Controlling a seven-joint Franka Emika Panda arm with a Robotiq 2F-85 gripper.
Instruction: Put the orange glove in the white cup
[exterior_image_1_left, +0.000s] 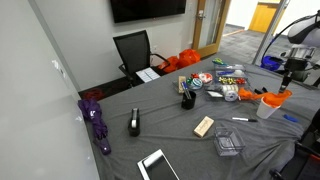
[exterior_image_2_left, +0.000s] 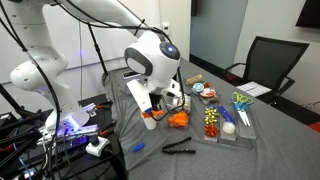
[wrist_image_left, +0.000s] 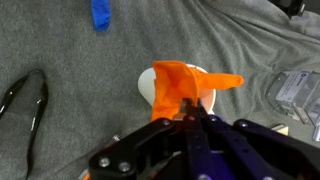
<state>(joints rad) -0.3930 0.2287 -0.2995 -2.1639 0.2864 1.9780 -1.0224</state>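
My gripper (wrist_image_left: 188, 112) is shut on the orange glove (wrist_image_left: 182, 84) and holds it right above the white cup (wrist_image_left: 150, 84). In the wrist view the glove hangs over the cup's mouth and hides most of it; one flap sticks out to the right. In an exterior view the glove (exterior_image_1_left: 277, 98) sits over the white cup (exterior_image_1_left: 266, 109) at the table's right end, under the gripper (exterior_image_1_left: 289, 74). In an exterior view the glove (exterior_image_2_left: 179, 119) shows below the robot's wrist; the cup shows below the glove there.
The grey cloth table (exterior_image_1_left: 170, 135) holds a green-handled pair of scissors (wrist_image_left: 25, 100), a blue marker (wrist_image_left: 99, 14), a clear tray (exterior_image_2_left: 228, 125) of small items, a black tape dispenser (exterior_image_1_left: 135, 122), a wooden block (exterior_image_1_left: 204, 126) and a tablet (exterior_image_1_left: 157, 165).
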